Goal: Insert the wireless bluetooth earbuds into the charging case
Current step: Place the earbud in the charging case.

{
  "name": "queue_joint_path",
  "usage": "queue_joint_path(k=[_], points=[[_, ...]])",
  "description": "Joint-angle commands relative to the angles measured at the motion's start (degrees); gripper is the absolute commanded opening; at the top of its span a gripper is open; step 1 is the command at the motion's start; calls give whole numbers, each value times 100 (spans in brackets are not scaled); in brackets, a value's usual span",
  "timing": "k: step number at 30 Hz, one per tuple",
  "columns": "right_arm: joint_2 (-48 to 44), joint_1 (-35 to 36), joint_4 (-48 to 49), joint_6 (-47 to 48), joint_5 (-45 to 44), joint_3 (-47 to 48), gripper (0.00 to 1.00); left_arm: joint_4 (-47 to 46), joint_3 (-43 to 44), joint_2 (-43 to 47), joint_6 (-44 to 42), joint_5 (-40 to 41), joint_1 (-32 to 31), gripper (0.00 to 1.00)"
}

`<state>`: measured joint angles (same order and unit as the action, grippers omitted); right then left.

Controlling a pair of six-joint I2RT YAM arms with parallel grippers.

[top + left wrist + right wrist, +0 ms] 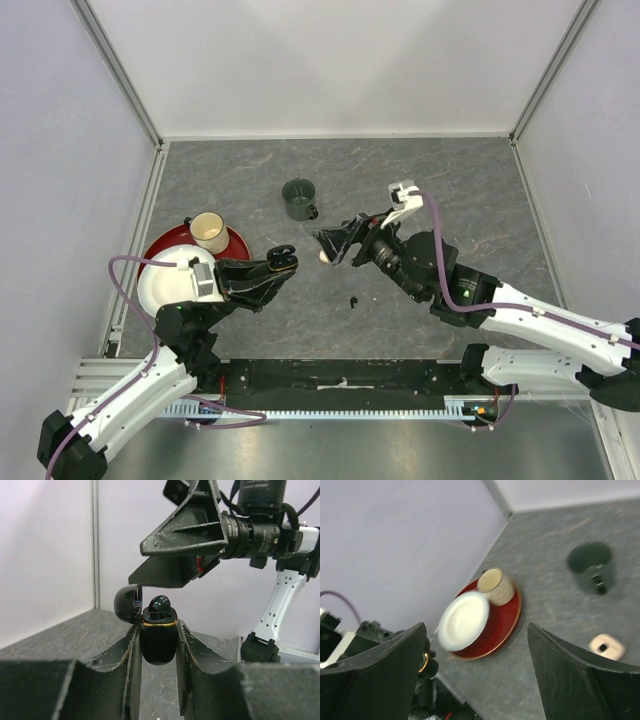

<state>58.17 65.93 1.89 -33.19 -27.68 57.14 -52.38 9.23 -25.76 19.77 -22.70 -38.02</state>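
Note:
My left gripper [280, 262] is shut on an open black charging case with a gold rim [159, 641] and holds it above the table. One black earbud [160, 603] sits in the case's top, and the lid [126, 604] is tipped back to the left. The case's rim also shows in the right wrist view [425, 662]. My right gripper [335, 245] is open and empty, just right of and above the case, and it also shows in the left wrist view [180, 550]. Another small black earbud [353, 300] lies on the table. I cannot make out the cream-white earbuds.
A small white case [606, 646] lies open on the table under my right gripper. A dark green mug [299, 199] stands behind it. At the left, a red plate [160, 245] carries a white plate [165, 280] and a cream cup [209, 231]. Walls enclose three sides.

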Motion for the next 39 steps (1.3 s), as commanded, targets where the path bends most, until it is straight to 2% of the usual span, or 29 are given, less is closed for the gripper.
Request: queue_joint_path(k=[1, 7, 11, 18, 21, 25, 32, 34, 39], points=[[185, -466, -171, -1136, 2183, 262, 89, -246, 105, 27, -307, 99, -12, 2], [528, -599, 206, -1638, 3311, 192, 90, -273, 105, -43, -360, 99, -12, 2], [695, -608, 828, -1971, 3768, 60, 91, -308, 105, -78, -386, 108, -12, 2], [959, -608, 1428, -2455, 4016, -213, 87, -282, 131, -61, -386, 99, -12, 2], [1012, -608, 1402, -2447, 3999, -195, 81, -281, 140, -52, -386, 90, -12, 2], [1021, -617, 1340, -2412, 3893, -195, 65, -273, 149, -70, -377, 73, -12, 2], [1047, -616, 1261, -2359, 3946, -125, 51, -264, 149, -70, -360, 73, -12, 2], [1082, -608, 1218, -2315, 3990, -98, 42, -264, 149, -96, -351, 73, -12, 2], [1100, -617, 1130, -2183, 3972, -19, 38, -264, 184, -175, -316, 29, -12, 2]])
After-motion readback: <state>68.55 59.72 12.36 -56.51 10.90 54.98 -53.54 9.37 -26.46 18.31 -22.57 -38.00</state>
